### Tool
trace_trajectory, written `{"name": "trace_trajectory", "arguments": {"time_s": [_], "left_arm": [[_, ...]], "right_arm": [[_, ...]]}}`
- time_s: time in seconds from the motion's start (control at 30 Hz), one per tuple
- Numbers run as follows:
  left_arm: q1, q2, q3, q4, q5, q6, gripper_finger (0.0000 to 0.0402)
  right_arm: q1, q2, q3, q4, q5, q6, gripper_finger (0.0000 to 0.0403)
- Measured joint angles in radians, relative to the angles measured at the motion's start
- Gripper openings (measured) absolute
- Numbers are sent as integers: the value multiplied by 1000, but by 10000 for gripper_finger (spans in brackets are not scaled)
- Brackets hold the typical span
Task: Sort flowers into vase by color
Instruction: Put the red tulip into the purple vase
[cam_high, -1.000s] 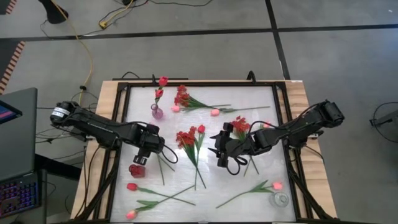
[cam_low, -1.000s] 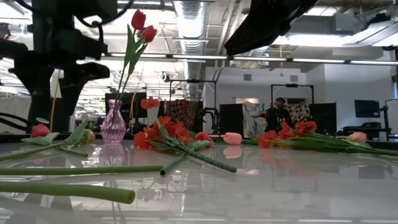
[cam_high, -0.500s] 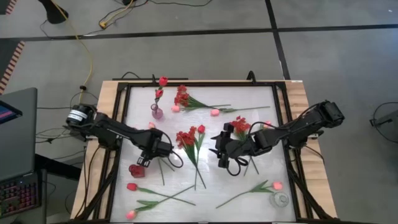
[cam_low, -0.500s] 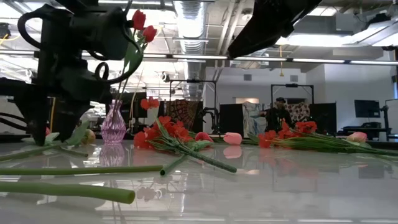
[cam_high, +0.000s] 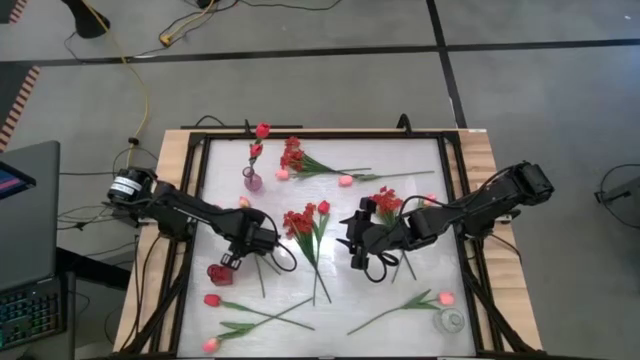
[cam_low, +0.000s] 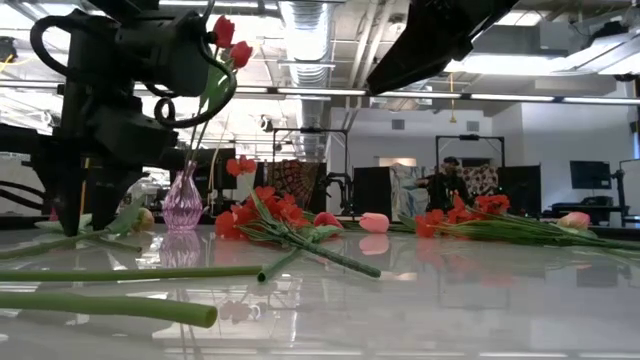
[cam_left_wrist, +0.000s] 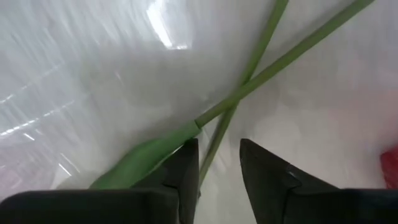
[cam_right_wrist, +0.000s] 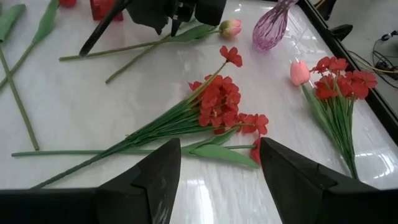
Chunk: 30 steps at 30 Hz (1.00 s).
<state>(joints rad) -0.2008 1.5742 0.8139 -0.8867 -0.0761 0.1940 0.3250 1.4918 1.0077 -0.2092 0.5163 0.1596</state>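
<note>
Left gripper (cam_left_wrist: 214, 163) low over crossed stems (cam_left_wrist: 249, 81), fingers (cam_left_wrist: 186, 168) straddling one.

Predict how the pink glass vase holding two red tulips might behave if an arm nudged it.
The pink glass vase looks narrow-based with tall red tulips above, so it probably tips easily. Being glass on a glossy table, it may slide and could break.

the purple vase (cam_high: 252, 180) stands at the table's (cam_high: 420, 200) far left with two tulips (cam_high: 261, 131) in it. just right of the vase lies a blossom spray (cam_high: 293, 155); nearer, right of the vase, another spray (cam_high: 301, 221).
</note>
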Motion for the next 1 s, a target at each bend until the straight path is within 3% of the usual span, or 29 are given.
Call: {"name": "trace_trajectory", "arguments": {"time_s": [0.37,0.57,0.73,1.0], "left_arm": [[-4,90,10,-1,0,2,91],[-3,61,32,-17,-37,-7,13],[-1,58,37,-24,-60,3,2],[0,59,211,-254,-150,62,0]], "right_arm": [[33,0,0,-15,0,16,244],[42,0,0,-16,1,19,244],[42,0,0,-15,1,18,244],[41,0,29,-19,3,11,244]]}}
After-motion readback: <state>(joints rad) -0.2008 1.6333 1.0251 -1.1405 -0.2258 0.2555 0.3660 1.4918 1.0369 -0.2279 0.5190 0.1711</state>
